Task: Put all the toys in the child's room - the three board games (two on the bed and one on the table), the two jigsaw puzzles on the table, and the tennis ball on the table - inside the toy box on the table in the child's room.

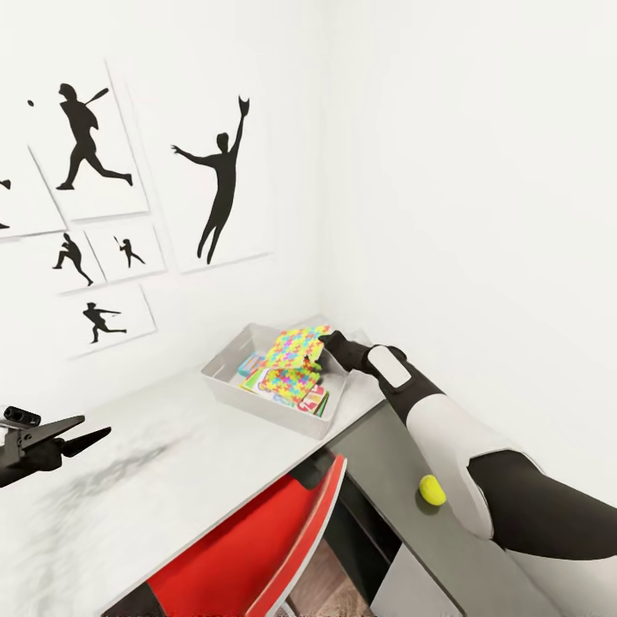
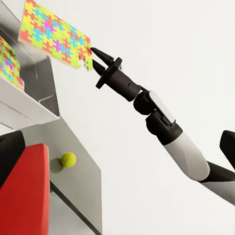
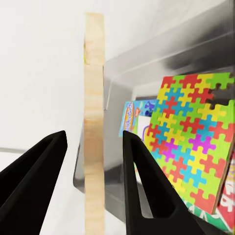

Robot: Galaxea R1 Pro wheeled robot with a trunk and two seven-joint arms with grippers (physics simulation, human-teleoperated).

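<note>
My right gripper point(image 1: 324, 343) point(image 2: 93, 58) point(image 3: 94, 133) hovers over the toy box point(image 1: 257, 404) point(image 2: 29, 93) point(image 3: 147, 63) at the table's point(image 1: 171, 480) far corner. Its fingers stand open on either side of a tilted jigsaw puzzle point(image 1: 296, 344) point(image 2: 54, 36) point(image 3: 94, 122), with a gap on each side. A second puzzle point(image 1: 287, 383) point(image 3: 196, 142) lies in the box on top of board games point(image 1: 313, 400) point(image 3: 129, 117). The tennis ball point(image 1: 432, 490) point(image 2: 68, 159) rests on the desk's dark grey section beside my right forearm. At the left my left gripper point(image 1: 86, 428) is open and holds nothing.
A red chair point(image 1: 257, 548) point(image 2: 24, 196) is tucked under the desk's front edge. Black athlete silhouettes point(image 1: 218, 184) hang on the white wall behind the desk. White walls meet in a corner just behind the toy box.
</note>
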